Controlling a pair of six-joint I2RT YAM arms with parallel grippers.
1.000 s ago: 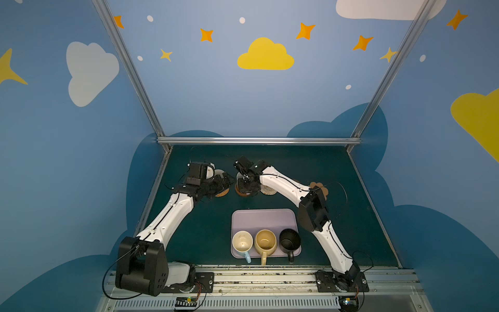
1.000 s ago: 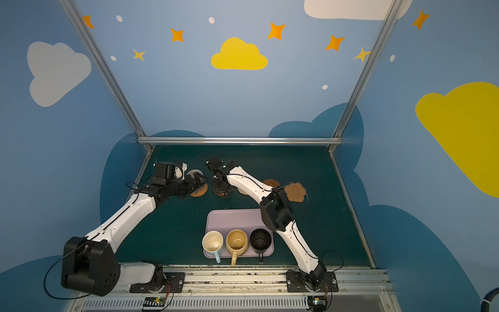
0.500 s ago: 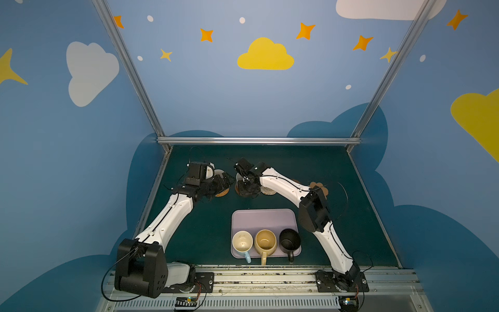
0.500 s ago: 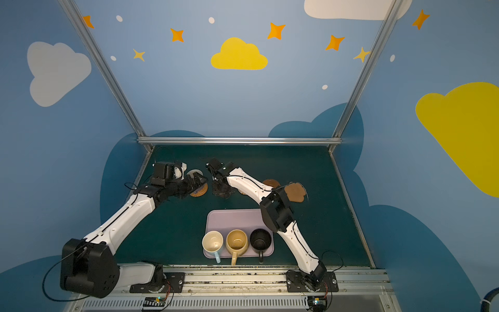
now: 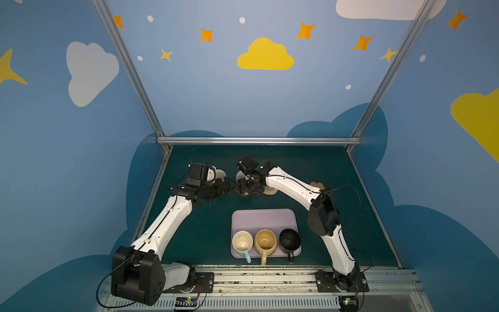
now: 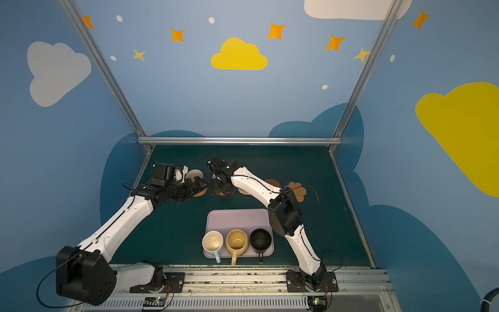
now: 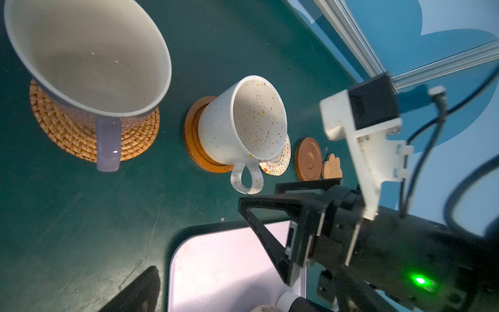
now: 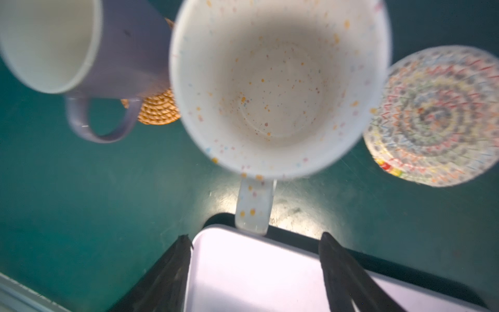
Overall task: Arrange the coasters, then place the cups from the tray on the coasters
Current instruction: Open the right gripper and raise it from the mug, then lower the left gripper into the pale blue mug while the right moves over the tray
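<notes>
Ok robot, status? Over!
Left gripper, right gripper open, empty. Speckled cup on brown coaster, lilac cup on woven coaster. Three cups left in tray. Nothing blocking.

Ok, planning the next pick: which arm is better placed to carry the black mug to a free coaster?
Right, probably: the black mug stands at the tray's right end, the free paw coaster and wooden disc lie on that arm's side, and the right gripper is open and empty.
</notes>
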